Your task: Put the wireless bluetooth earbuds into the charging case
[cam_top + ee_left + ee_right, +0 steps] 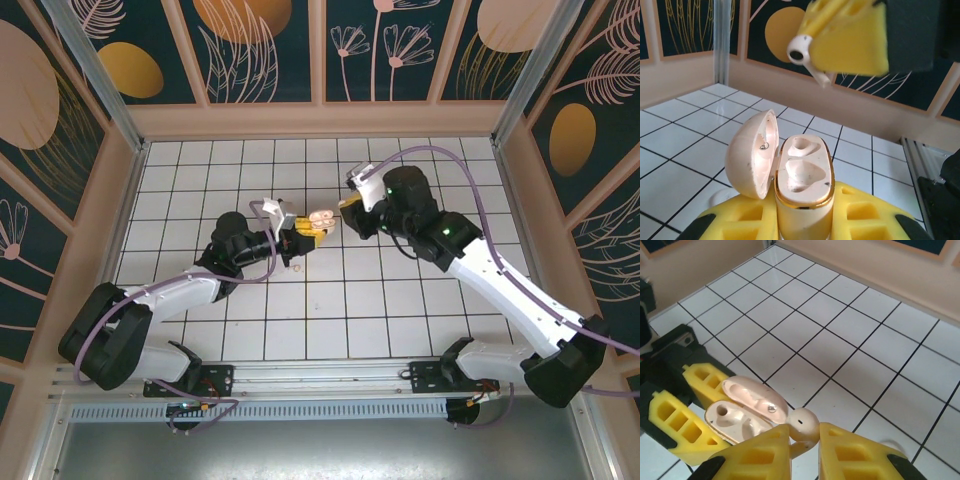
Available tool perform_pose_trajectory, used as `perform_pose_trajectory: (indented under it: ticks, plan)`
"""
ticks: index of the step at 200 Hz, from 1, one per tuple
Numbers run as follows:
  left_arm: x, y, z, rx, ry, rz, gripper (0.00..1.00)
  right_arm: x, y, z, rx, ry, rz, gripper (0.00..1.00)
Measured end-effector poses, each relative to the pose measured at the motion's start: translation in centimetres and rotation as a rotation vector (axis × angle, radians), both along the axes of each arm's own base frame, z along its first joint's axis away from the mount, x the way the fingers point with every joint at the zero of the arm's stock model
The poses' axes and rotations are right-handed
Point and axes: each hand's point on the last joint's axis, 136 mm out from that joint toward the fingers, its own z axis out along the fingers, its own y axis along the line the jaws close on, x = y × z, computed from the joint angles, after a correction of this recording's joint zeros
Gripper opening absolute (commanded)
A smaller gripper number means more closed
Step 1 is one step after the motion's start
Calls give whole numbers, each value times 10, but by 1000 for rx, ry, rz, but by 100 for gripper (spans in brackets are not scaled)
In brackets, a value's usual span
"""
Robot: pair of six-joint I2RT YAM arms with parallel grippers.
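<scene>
Pinkish charging case (320, 218) and earbud (801, 50) held in mid-air; insertion not yet made, jam or drop risked.

Top view: case is carried above the counter (400, 300) by the left fingers (303, 238), closed on it, with the right fingers (349, 204) set just beside. Left wrist: case body is clamped upright, lid (751, 154) swung open sideways, both sockets (805, 175) empty; earbud is pinched above in the closed right fingers, stem angled off-axis, so a jam on the gold rim (802, 204) is likely if lowered untwisted. Right wrist: earbud (804, 423) is held with its head proud of the fingers, near the open case (747, 412); on contact it could be pivoted, dropped to the counter, or the lid knocked shut.
</scene>
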Motion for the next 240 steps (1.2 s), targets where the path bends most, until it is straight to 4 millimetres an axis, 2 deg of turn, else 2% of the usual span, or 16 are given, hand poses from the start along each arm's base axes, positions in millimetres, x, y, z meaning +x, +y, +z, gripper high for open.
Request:
perform_pose_trajectory:
  ticks: [24, 59, 95, 121, 150, 240]
  plan:
    - [1, 2, -14, 43, 14, 18, 19, 5, -13, -15, 32, 75, -24, 18]
    - [0, 7, -26, 92, 16, 37, 19, 2, -25, -52, 43, 208, -45, 18]
    - [-3, 11, -26, 118, -6, 44, 19, 1, -30, -93, 29, 352, -81, 17]
    - [-5, 14, -27, 133, -17, 53, 19, -4, -33, -128, 1, 467, -115, 17]
    - [-7, 16, -28, 147, -20, 55, 19, -12, -38, -158, -25, 569, -158, 17]
    - [-9, 19, -31, 158, -9, 64, 19, -24, -51, -211, -114, 741, -273, 17]
